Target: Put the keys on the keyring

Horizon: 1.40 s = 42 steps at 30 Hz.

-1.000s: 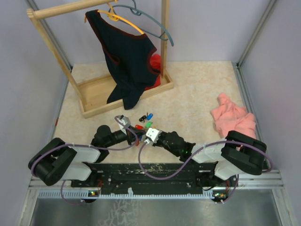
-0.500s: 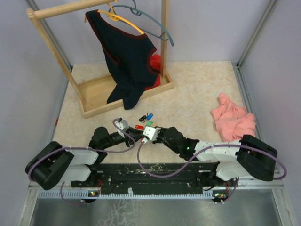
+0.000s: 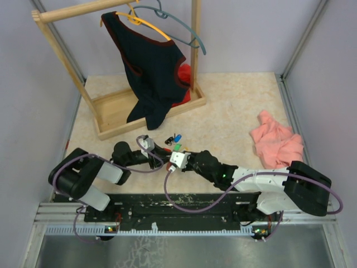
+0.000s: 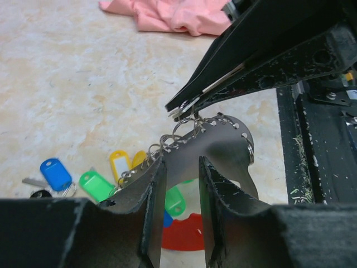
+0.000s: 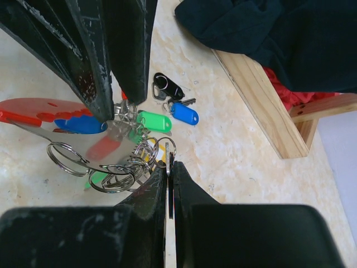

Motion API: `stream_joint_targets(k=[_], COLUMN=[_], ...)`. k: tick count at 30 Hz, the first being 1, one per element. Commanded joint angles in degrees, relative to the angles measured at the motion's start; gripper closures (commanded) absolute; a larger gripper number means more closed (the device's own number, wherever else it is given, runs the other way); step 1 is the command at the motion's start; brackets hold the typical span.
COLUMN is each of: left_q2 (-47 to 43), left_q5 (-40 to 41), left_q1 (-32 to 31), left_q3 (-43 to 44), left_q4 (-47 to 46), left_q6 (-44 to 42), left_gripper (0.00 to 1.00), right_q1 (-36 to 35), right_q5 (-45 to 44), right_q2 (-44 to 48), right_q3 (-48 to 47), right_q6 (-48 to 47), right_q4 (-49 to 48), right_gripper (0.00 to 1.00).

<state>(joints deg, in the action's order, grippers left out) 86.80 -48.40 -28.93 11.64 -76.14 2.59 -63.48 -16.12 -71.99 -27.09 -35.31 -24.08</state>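
The keyring (image 5: 111, 148) is a grey metal plate with a red part (image 5: 33, 106) and several split rings along its edge; it hangs low over the table. My left gripper (image 4: 182, 162) is open, its fingers (image 5: 106, 84) straddling the plate's edge (image 4: 223, 145) without pinching it. My right gripper (image 5: 170, 162) is shut on a key, a thin metal blade seen edge-on with a ring at its top. Loose keys lie beyond: green (image 5: 153, 121), blue (image 5: 184, 113) and black (image 5: 167, 86) heads. From above, both grippers (image 3: 158, 149) (image 3: 170, 154) meet by the keys (image 3: 175, 138).
A wooden clothes rack (image 3: 111, 111) holds a dark garment (image 3: 153, 72) and hangers (image 3: 178, 25) at the back left. A pink cloth (image 3: 276, 142) lies at the right. The black base rail (image 3: 184, 201) runs along the near edge.
My left gripper's jaws have parted from shut to open. The left arm has folded in closer to the keys, and the right gripper has hardly moved.
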Motion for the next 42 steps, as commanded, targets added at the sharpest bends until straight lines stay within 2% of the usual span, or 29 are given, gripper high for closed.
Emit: stream_joint_targets(k=[1,9,22,30,38,42], left_q2=[5.1,12.3,20.0,23.9,24.5,24.3], left_q5=[-10.2,-16.4,-21.6,-24.4,-24.2,-23.3], left_q1=[1.3,3.5,3.8,3.7,3.5,2.9], left_q3=[2.6,8.1,14.4,16.5,16.7,16.8], left_q4=[-10.8,-15.5,-15.7,-25.6,-26.4,-26.4], left_q6=[2.0,6.4,9.9,18.6,20.0,19.7], left_gripper=[0.65,0.65,0.64,0.65,0.69,0.67], right_q1=[-0.1,-0.1,-0.1,-0.1,-0.1,-0.1], right_q5=[0.3,0.6,1.4,1.6,1.7,2.3], right_q2=[1.8,0.8,-0.7,-1.2,-1.8,-2.3], right_q3=[-1.0,-0.9,-1.3,-1.5,-1.9,-2.0], right_q6=[-0.9,-1.1,-1.3,-1.2,-1.1,-1.0], right_q4=[-3.7,-4.7,-5.6,-5.4,-5.7,-5.8], right_gripper=[1.00,1.00,1.00,1.00,1.00,1.00])
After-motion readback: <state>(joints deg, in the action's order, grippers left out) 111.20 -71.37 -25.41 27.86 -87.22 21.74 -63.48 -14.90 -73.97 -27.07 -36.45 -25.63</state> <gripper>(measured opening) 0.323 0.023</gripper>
